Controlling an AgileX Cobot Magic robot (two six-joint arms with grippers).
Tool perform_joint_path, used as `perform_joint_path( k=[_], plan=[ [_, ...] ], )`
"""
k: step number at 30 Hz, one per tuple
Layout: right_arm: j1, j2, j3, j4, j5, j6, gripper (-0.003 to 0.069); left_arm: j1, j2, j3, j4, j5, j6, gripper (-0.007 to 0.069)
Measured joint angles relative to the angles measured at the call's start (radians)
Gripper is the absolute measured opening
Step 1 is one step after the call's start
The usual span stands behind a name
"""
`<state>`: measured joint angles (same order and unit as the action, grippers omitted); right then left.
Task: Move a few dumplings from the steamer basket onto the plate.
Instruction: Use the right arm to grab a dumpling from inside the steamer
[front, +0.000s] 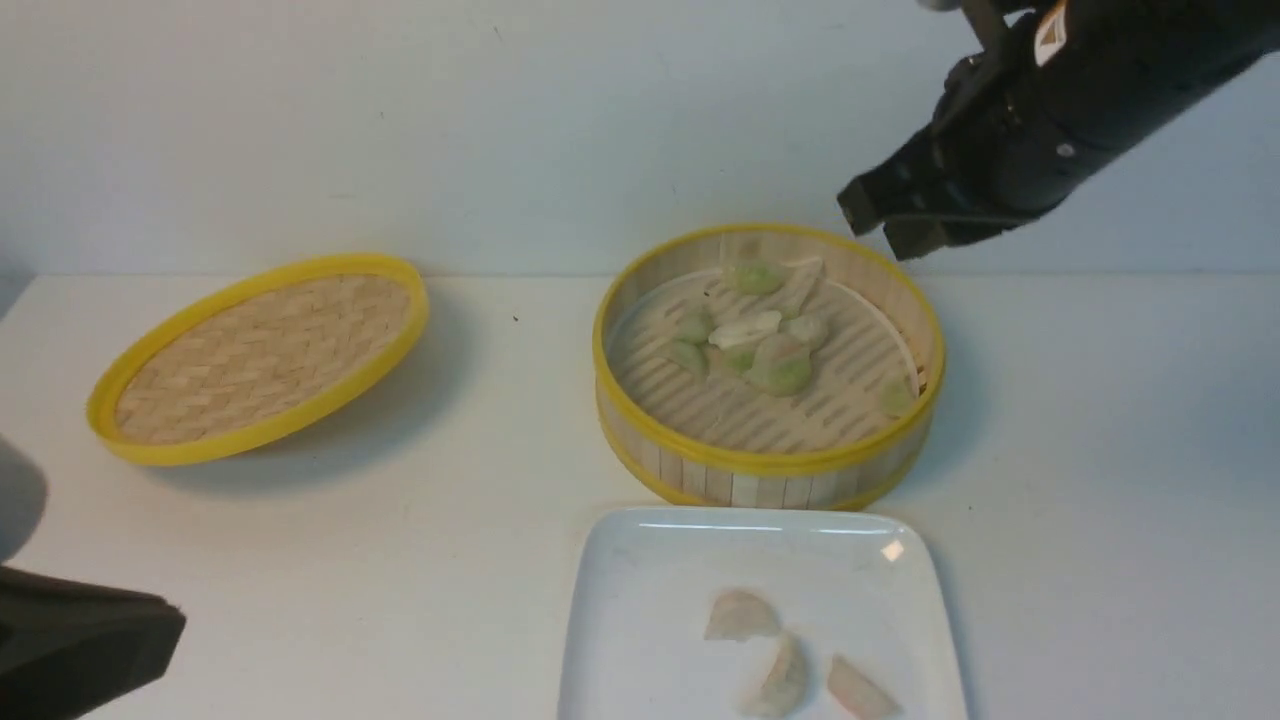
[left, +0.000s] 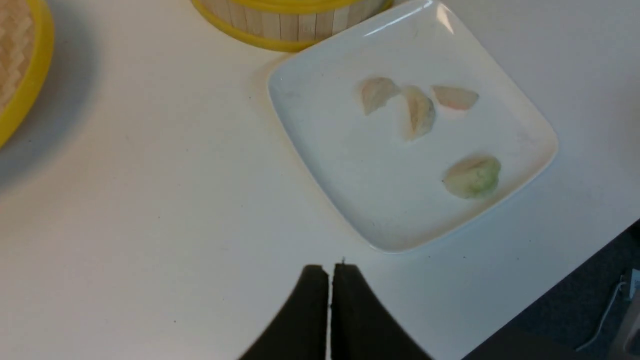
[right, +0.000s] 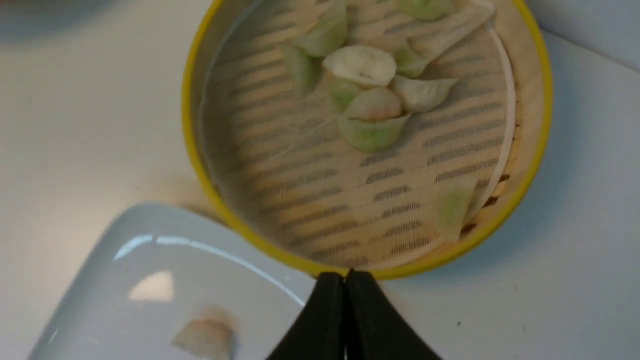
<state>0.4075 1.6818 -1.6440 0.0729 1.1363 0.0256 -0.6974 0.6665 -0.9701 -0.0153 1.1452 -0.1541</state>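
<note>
Dumplings (front: 780, 370) lie clumped and touching in the steamer basket (front: 760, 462), so my right gripper (right: 345, 275), clenched empty like my left gripper (left: 330, 270), could snag two or scatter the pile.

Glossy white plate (left: 320, 150), woven bamboo lid (front: 260, 355), slatted wooden steamer basket (front: 770, 470), matt white table (front: 450, 520).

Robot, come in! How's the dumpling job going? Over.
Both shut, empty: left fingers, right fingers. Four dumplings on plate; more in steamer basket. Path clear, lid aside.
</note>
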Motion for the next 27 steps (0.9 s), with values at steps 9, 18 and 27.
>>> perform_joint_path(
  k=[9, 18, 27],
  plan=[
    [-0.067, 0.231, -0.025, 0.143, -0.106, -0.145, 0.014, 0.0, -0.023, 0.011, 0.031, 0.002, -0.032, -0.0006],
    [-0.067, 0.414, -0.025, 0.158, -0.336, -0.165, 0.054, 0.0, -0.022, 0.012, 0.04, 0.018, -0.058, -0.0006],
    [-0.067, 0.504, -0.025, 0.239, -0.425, -0.234, 0.0602, 0.0, -0.022, 0.012, 0.042, 0.037, -0.123, -0.0006]
  ],
)
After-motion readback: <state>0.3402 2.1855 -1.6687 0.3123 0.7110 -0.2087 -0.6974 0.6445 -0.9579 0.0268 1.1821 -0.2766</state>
